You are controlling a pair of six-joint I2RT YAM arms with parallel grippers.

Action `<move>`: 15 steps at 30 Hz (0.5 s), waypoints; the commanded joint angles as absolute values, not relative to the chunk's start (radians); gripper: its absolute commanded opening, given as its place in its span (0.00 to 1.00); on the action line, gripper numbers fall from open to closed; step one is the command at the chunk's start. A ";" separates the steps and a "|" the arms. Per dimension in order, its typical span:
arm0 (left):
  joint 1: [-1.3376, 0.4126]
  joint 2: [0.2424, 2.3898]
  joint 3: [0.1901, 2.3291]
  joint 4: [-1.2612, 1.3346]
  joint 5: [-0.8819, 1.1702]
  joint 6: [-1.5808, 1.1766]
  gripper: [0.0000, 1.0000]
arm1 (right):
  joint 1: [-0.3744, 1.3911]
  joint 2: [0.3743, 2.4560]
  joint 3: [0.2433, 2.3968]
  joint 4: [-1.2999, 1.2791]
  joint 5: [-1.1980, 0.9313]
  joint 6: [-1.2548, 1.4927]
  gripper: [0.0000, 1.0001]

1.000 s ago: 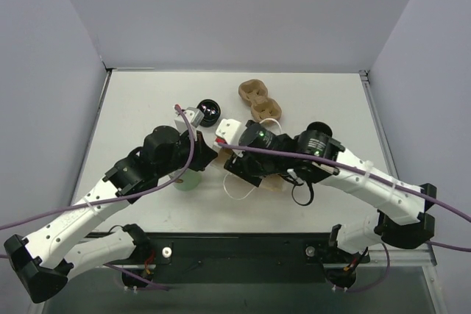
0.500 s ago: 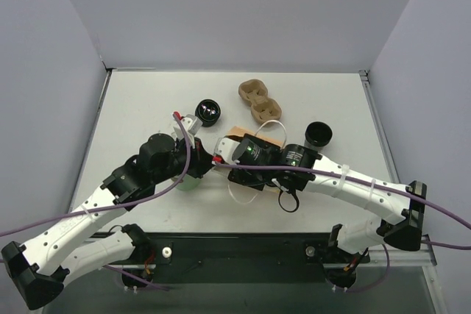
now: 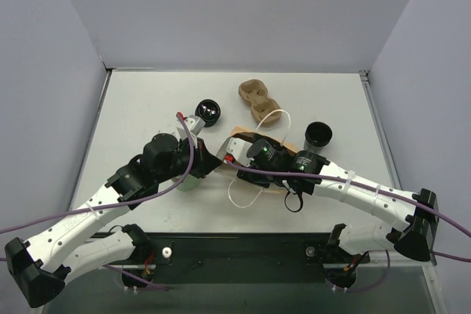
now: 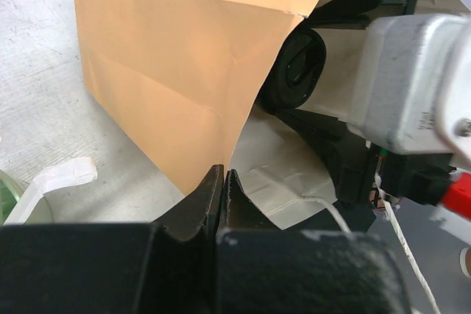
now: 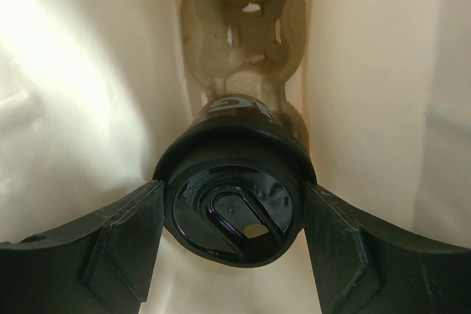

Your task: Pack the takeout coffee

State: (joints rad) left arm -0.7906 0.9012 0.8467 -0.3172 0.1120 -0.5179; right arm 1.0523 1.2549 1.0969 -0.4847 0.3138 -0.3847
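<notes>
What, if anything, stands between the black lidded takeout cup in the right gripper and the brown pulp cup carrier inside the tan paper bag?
Nothing visible does. The black lidded takeout cup, gripped by the right gripper, points at the brown pulp cup carrier, with only the walls of the tan paper bag on either side.

No text can be read in any view.
A white marking (image 5: 234,104) is seen on the side of the takeout coffee (image 5: 246,134), and faint raised lettering is suggested around the rim of its lid (image 5: 229,215), but neither can be made out. The paper bag (image 4: 176,86) is shown as plain brown, with nothing printed on it.
</notes>
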 commanded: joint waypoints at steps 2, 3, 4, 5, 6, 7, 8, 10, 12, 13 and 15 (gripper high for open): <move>-0.793 0.900 0.831 -0.224 0.140 -0.538 0.00 | 1.023 1.261 1.037 -0.364 0.307 -0.443 0.43; -0.793 0.903 0.830 -0.224 0.138 -0.540 0.00 | 1.022 1.265 1.032 -0.359 0.307 -0.457 0.43; -0.793 0.905 0.834 -0.225 0.138 -0.540 0.00 | 1.022 1.267 1.029 -0.356 0.311 -0.462 0.43; -0.793 0.907 0.836 -0.229 0.135 -0.540 0.00 | 1.022 1.267 1.028 -0.351 0.314 -0.466 0.43; -0.793 0.907 0.839 -0.230 0.132 -0.540 0.00 | 1.022 1.263 1.028 -0.350 0.311 -0.469 0.43; -0.793 0.905 0.839 -0.233 0.129 -0.540 0.00 | 1.022 1.259 1.028 -0.350 0.310 -0.485 0.43; -0.793 0.905 0.838 -0.236 0.121 -0.540 0.00 | 1.022 1.256 1.043 -0.359 0.305 -0.492 0.43; -0.793 0.900 0.838 -0.248 0.107 -0.538 0.00 | 1.028 1.256 1.086 -0.399 0.291 -0.532 0.43; -0.795 0.891 0.835 -0.253 0.081 -0.528 0.00 | 1.032 1.262 1.146 -0.465 0.282 -0.555 0.44; -0.795 0.887 0.831 -0.253 0.072 -0.525 0.00 | 1.031 1.264 1.155 -0.501 0.275 -0.563 0.43; -0.796 0.870 0.821 -0.244 0.037 -0.523 0.00 | 1.032 1.269 1.172 -0.534 0.264 -0.575 0.43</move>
